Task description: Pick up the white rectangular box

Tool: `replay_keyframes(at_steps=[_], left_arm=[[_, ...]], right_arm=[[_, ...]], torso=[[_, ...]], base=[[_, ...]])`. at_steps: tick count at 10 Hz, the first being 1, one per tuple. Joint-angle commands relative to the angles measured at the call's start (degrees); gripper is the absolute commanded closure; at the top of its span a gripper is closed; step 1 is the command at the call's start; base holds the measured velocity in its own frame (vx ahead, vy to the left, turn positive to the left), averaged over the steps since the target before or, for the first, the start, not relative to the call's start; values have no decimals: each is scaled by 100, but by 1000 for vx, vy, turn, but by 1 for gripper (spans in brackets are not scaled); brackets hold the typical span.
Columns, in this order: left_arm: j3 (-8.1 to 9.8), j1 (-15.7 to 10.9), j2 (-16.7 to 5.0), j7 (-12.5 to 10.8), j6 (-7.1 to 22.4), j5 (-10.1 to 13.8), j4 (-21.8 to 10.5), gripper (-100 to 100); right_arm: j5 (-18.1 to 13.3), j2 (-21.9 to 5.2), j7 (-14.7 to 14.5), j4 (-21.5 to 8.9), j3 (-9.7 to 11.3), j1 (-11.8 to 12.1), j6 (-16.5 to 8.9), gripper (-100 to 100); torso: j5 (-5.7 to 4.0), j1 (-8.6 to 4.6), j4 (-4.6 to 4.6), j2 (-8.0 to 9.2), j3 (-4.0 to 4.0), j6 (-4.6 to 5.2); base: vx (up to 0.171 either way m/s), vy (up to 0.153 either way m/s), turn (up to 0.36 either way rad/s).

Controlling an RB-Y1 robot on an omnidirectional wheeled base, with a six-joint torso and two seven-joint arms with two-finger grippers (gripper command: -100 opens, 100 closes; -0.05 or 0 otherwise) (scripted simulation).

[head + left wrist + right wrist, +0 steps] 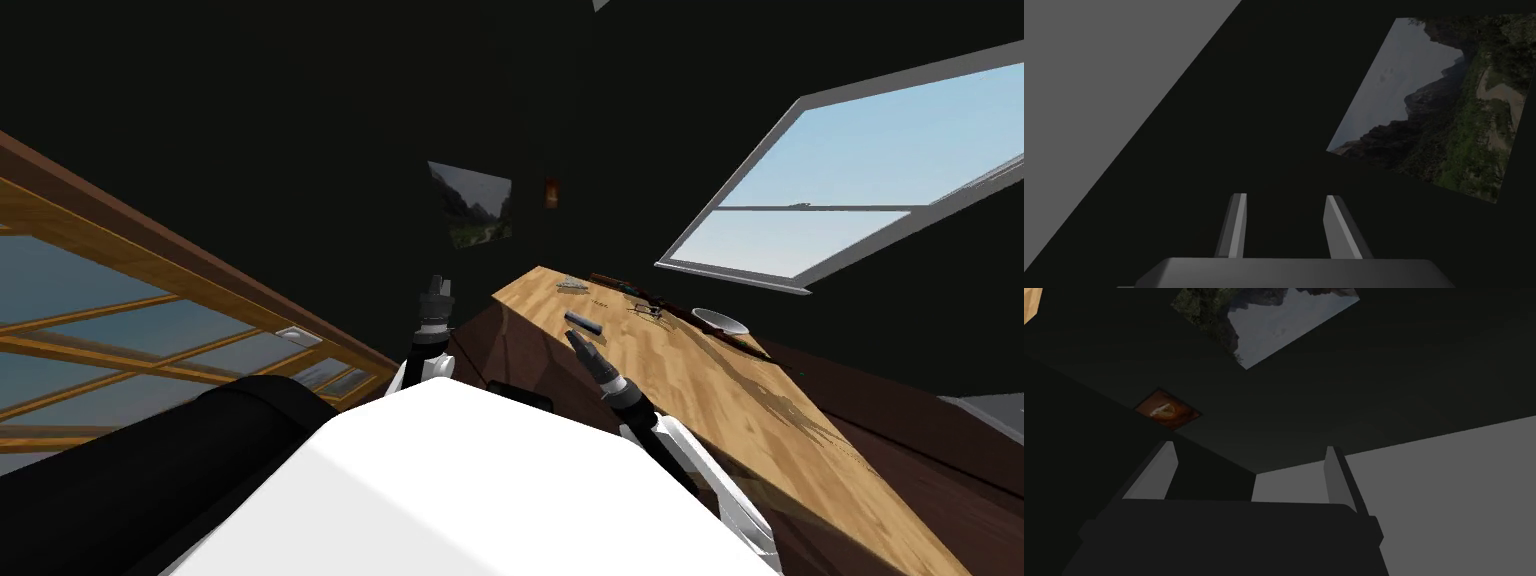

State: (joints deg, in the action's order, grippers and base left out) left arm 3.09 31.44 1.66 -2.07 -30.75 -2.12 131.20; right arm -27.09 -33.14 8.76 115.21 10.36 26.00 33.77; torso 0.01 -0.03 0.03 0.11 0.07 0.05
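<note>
A long wooden table [720,400] runs away from me on the right. Near its far end lies a small pale grey flat object [572,286], which may be the box; I cannot tell for sure. My right gripper [575,340] hangs over the table's near-left edge, next to a short dark cylinder [582,322]. Seen from the wrist, the right gripper [1249,463] is open with nothing between its fingers. My left gripper [436,285] is raised left of the table, away from it. In its wrist view the left gripper [1286,220] is also open and holds nothing.
A white bowl [720,320] and a small dark wire-like object [646,310] sit on the table's far right side. A brown strip [640,292] lies along the far edge. Windows stand left [120,320] and right [830,190]; the walls are dark.
</note>
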Motion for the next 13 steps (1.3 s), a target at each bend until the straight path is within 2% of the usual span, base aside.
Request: replay_keyframes(at_steps=[1, 2, 3, 4, 5, 6, 7, 8, 9, 10, 11, 12, 13], left_arm=[[0, 0, 0, 0, 0, 0, 0, 0], [-1, -1, 0, 0, 0, 0, 0, 0], [0, 0, 0, 0, 0, 0, 0, 0], [-1, -1, 0, 0, 0, 0, 0, 0], [0, 0, 0, 0, 0, 0, 0, 0], [-1, -1, 0, 0, 0, 0, 0, 0], [0, 1, 0, 0, 0, 0, 0, 0], [-1, -1, 0, 0, 0, 0, 0, 0], [1, 1, 0, 0, 0, 0, 0, 0], [0, 0, 0, 0, 0, 0, 0, 0], [1, 1, 0, 0, 0, 0, 0, 0], [0, 0, 0, 0, 0, 0, 0, 0], [1, 1, -1, 0, 0, 0, 0, 0]], right_arm=[[-265, -286, 30, -264, 92, -24, 49, -100], [-265, -320, 30, -264, 92, -24, 49, -100], [-508, -547, 42, -451, 183, -31, 101, -100], [-508, -565, 42, -504, 183, -31, 101, -100], [-754, -804, 56, -645, 277, -37, 153, -100], [-754, -804, 56, -756, 277, -37, 153, -100], [-998, -1035, 72, -942, 372, -42, 205, -100], [-1001, -1035, 72, -1015, 372, -42, 205, -100], [-1249, -1260, 88, -1154, 465, -47, 256, -100], [-1250, -1260, 88, -1286, 465, -47, 256, -100], [-1499, -1480, 106, -1479, 557, -52, 306, -100], [-1499, -1480, 106, -1562, 557, -52, 306, -100], [-1748, -1695, 125, -1788, 643, -59, 352, -100]], torso=[[0, 0, 0, 0, 0, 0], [0, 2, 0, 1, 0, -5], [0, -1, 0, -1, 0, 0], [0, 4, -1, -2, -1, -4], [0, 0, -1, -4, -2, 0], [0, 0, -1, -6, -4, -5], [-1, -4, -1, -6, -4, 2], [0, 0, -2, -8, -5, -6], [-1, -5, -2, -7, -4, 4], [-1, -2, -2, -9, -5, -3], [-1, -4, -2, -10, -6, 2], [-1, -5, -3, -12, -7, -3], [-2, -9, -3, -12, -7, 4]], base=[[-19, 34, 294], [-15, 24, 145], [-11, 41, 264], [-6, 29, 154], [-3, 31, 322], [1, 18, 147], [2, 31, 367], [4, 16, 139], [8, 30, 241], [12, 17, 155], [18, 18, 333], [19, 4, 148], [25, 9, 251]])
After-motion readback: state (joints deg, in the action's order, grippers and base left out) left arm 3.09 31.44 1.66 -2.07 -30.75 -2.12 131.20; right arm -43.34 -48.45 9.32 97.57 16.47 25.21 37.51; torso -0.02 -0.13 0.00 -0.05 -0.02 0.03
